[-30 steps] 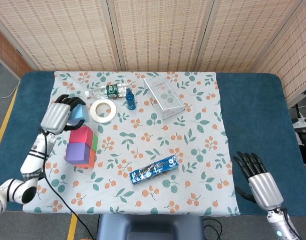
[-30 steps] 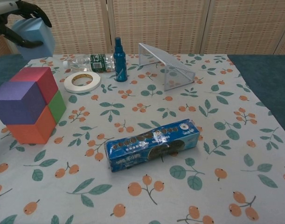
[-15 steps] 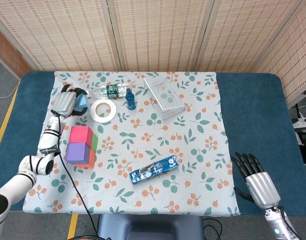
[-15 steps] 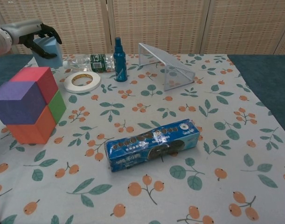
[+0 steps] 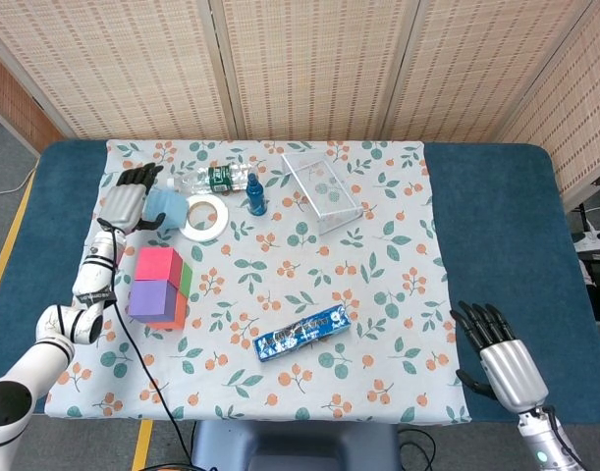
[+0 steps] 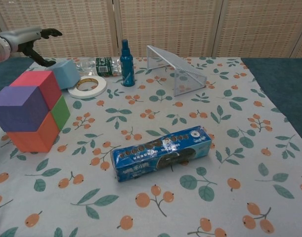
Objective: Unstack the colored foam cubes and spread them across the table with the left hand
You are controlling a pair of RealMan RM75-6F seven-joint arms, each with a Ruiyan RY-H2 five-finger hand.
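up in the upper left of the head view, the left hand (image 5: 126,204) sits beside the light blue cube (image 5: 163,206), fingers spread, gripping nothing; the cube rests on the cloth by the tape roll (image 5: 202,217). one cube looks placed. next i'd guess it reaches for the stack (image 5: 160,287) below. lower right, the right hand (image 5: 500,355) hangs open.

from the chest view, upper left, that hand (image 6: 23,39) still has its thumb at the cube's top edge; the right hand doesn't show.

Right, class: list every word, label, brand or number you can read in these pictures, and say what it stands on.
Nothing reads clearly.
Blue biscuit packet: white lettering, too blurred to read.
Plastic bottle: green label, print too small to read.
Blue spray bottle: no readable label.
Foam cubes and tape roll: no text visible.
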